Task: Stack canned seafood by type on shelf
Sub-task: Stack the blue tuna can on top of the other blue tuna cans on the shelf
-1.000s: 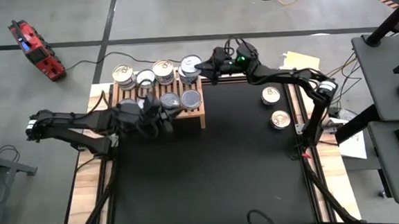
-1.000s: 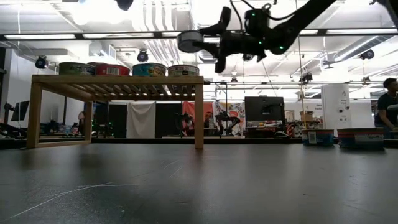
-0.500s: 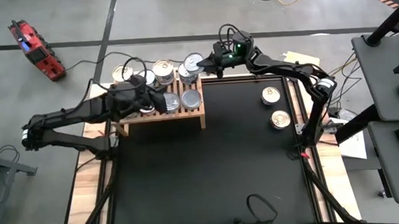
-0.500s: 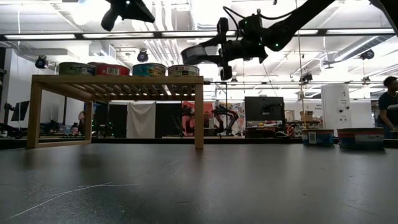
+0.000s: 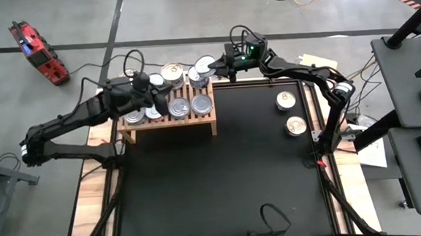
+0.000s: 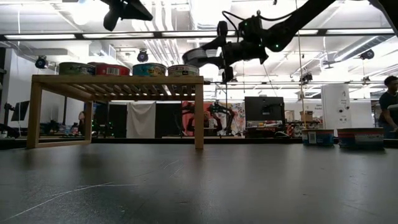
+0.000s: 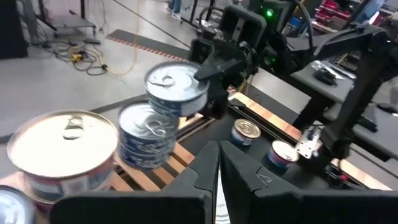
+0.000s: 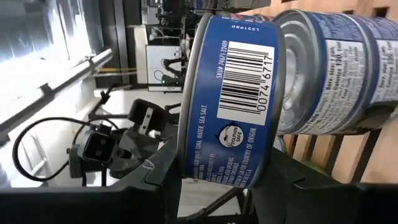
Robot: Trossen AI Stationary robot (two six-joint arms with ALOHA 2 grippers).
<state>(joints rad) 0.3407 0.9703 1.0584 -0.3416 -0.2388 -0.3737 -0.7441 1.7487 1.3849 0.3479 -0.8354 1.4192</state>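
The shelf (image 5: 167, 106) stands on the black table (image 5: 221, 176). Above its right end, the right gripper (image 5: 209, 68) pinches a blue can (image 8: 227, 99); only its wrist view shows the barcode. The left gripper (image 5: 151, 100), pressed together, hangs over the shelf. Two cans (image 5: 291, 113) lie near the table's right edge.

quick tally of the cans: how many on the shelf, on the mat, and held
cans on shelf: at least 6 (left arm hides some)
cans on mat: 2
held can in right gripper: 1
total: at least 9
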